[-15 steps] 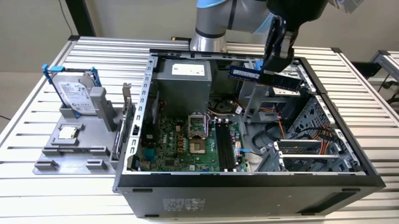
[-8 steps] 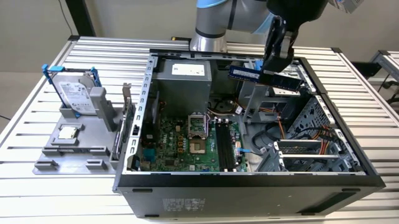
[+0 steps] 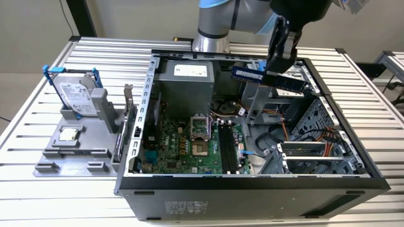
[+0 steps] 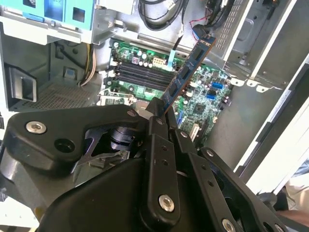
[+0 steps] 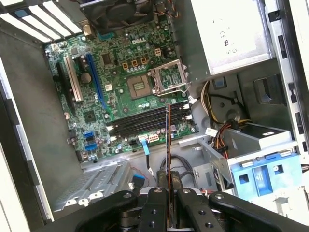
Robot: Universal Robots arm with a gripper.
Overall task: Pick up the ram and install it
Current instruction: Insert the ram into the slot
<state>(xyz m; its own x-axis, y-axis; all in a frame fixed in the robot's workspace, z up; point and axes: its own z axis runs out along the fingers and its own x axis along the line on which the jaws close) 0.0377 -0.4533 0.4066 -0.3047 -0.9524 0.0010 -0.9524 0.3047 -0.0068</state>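
While the arm [image 3: 218,21] runs off the top edge of the exterior view, so that its upper part cannot be seen, the gripper [image 3: 276,71] hangs over the far side of the open computer case [image 3: 252,182] with its fingers pressed together on the ram [image 3: 252,74]. One finger covers the middle of the stick there. In the first wrist view the ram [image 5: 167,145] shows edge-on as a thin line rising from the gripper [image 5: 168,191], so its faces are hidden. The case lies on its side on a table [image 3: 50,198] of pale metal slats, with a plain light wall behind. A grey holder [image 3: 69,151] on the exterior view's left carries a hard drive [image 3: 75,97] standing upright. Inside the case the green motherboard [image 3: 183,142] lies flat, and its long black slots [image 3: 227,146] are well apart from the stick. The ram is a narrow blue board held in the air, tilted with its end toward the exterior view's right lower. In the second wrist view it [image 4: 186,72] shows a row of black chips above the gripper [image 4: 159,113].
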